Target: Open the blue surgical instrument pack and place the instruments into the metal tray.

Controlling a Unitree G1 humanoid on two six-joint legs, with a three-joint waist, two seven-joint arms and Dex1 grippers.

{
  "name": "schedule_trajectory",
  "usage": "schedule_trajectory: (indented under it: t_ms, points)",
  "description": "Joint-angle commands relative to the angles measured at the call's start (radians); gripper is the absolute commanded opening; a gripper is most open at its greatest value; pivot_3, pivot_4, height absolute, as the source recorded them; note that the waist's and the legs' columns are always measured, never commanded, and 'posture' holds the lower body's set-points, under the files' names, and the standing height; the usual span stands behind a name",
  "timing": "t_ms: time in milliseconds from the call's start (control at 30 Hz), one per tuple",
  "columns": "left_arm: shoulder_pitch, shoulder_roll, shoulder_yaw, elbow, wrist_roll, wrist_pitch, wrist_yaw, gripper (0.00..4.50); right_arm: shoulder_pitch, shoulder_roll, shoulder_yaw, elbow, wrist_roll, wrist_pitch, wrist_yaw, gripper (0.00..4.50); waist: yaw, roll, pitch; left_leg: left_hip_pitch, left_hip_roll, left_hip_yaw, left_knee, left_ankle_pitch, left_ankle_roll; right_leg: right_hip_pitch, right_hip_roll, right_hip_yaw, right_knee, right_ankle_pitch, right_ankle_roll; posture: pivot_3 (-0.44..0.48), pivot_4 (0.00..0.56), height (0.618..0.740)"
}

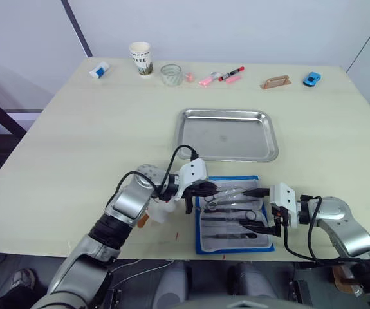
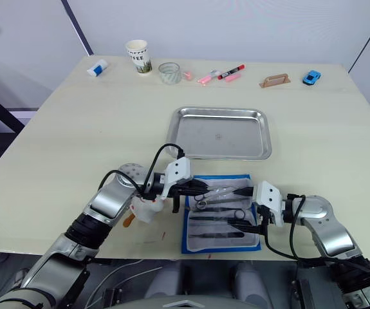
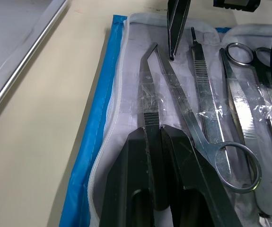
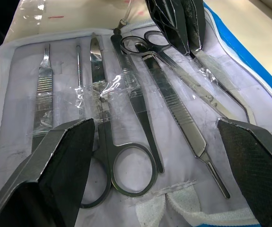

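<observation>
- Left eye view: the blue pack (image 1: 233,215) lies open at the lower middle of the frame, on the desk (image 1: 75,141) just below the metal tray (image 1: 226,134), which holds nothing yet. The left hand (image 1: 205,190) reaches in from the left, the right hand (image 1: 266,209) from the right. The main risk is the two hands knocking together over so small a pack.
- Left wrist view: the left hand's fingers (image 3: 145,161) are together, clamped on the flat handle of the instrument nearest the blue border (image 3: 147,106). Clear film (image 3: 150,92) lies across the instruments (image 3: 206,109); a lift may drag the insert or neighbouring scissors (image 3: 192,123) along.
- Right wrist view: the right hand's fingers (image 4: 65,156) stand wide apart over the ring handles (image 4: 131,170), gripping nothing. A thin slick tool could slip out before it reaches the tray.
</observation>
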Motion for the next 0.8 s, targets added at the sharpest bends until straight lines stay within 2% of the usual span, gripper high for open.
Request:
schedule_trajectory:
  t_ms: [33, 800]
  points:
    - [-0.02, 0.003, -0.013, 0.009, 0.02, 0.003, 0.001, 0.04, 0.024, -0.015, 0.032, 0.039, -0.054, 0.032, -0.011, 4.5, 0.0, 0.0, 0.0, 0.0, 0.0, 0.0, 0.0, 0.0, 0.0, 0.0, 0.0, 0.0, 0.0, 0.0, 0.0, 0.0, 0.15, 0.74]
    - [-0.095, 0.044, 0.005, -0.049, -0.01, 0.106, -0.074, 0.04, 0.029, -0.015, 0.054, 0.033, -0.059, 0.058, -0.003, 4.5, -0.001, 0.0, 0.0, 0.0, 0.0, 0.0, 0.0, 0.0, 0.0, 0.0, 0.0, 0.0, 0.0, 0.0, 0.0, 0.0, 0.15, 0.74]
